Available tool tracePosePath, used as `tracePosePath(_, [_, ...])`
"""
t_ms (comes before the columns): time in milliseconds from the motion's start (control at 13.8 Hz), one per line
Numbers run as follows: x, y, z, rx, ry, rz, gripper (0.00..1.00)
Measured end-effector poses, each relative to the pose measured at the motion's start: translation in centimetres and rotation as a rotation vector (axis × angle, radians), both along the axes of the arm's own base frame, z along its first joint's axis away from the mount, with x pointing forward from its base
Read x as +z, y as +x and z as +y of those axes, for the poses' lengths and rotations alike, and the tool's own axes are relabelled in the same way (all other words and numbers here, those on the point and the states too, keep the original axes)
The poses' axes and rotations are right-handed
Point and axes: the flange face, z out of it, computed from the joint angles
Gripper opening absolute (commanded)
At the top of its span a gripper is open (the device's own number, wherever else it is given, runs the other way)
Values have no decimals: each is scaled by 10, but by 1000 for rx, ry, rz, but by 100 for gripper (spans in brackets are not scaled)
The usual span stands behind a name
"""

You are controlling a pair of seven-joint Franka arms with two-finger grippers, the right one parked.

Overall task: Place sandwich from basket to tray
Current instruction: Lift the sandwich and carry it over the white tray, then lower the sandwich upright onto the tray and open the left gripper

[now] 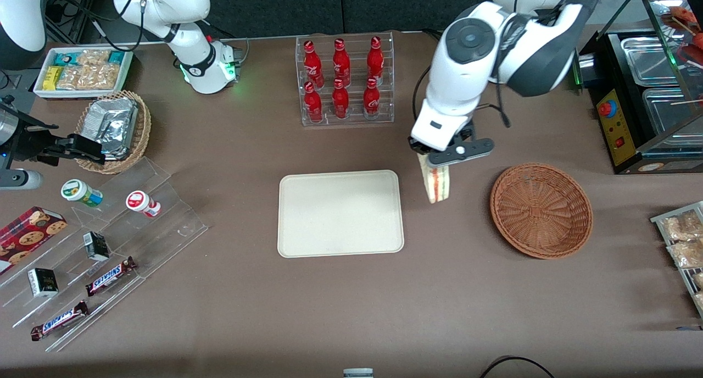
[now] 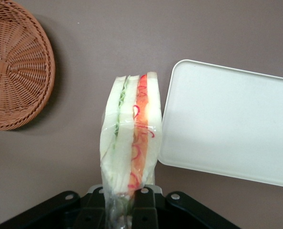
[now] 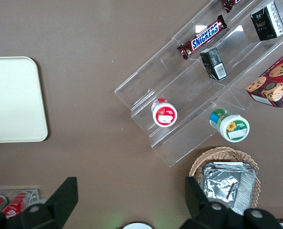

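Observation:
My left gripper point(image 1: 429, 159) is shut on the sandwich point(image 1: 435, 183), a plastic-wrapped white-bread wedge with red-orange and green layers. It hangs above the bare table between the tray point(image 1: 340, 213) and the basket point(image 1: 541, 210). In the left wrist view the sandwich point(image 2: 130, 138) sticks out from between the fingers point(image 2: 146, 210), beside the tray's corner point(image 2: 227, 119); the reddish-brown basket point(image 2: 13, 67) is empty. The cream tray is empty and also shows in the right wrist view point(image 3: 13, 100).
A clear rack of red bottles point(image 1: 345, 80) stands farther from the front camera than the tray. A black food warmer point(image 1: 642, 87) and snack packets point(image 1: 684, 240) lie at the working arm's end. A clear stepped display point(image 1: 104, 246), tan foil basket point(image 1: 112, 128) and snack box point(image 1: 82, 70) lie toward the parked arm's end.

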Motion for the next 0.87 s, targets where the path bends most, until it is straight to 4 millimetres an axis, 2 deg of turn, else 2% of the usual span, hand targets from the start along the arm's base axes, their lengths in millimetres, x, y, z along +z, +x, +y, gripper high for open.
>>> tracePosePath(289, [-56, 1, -46, -19, -4, -33, 0])
tracePosePath(434, [-82, -7, -74, -76, -3, -28, 0])
tracePosePath(651, [-108, -6, -111, -93, -10, -42, 0])
tracePosePath(867, [-137, -3, -134, -88, -1, -67, 0])
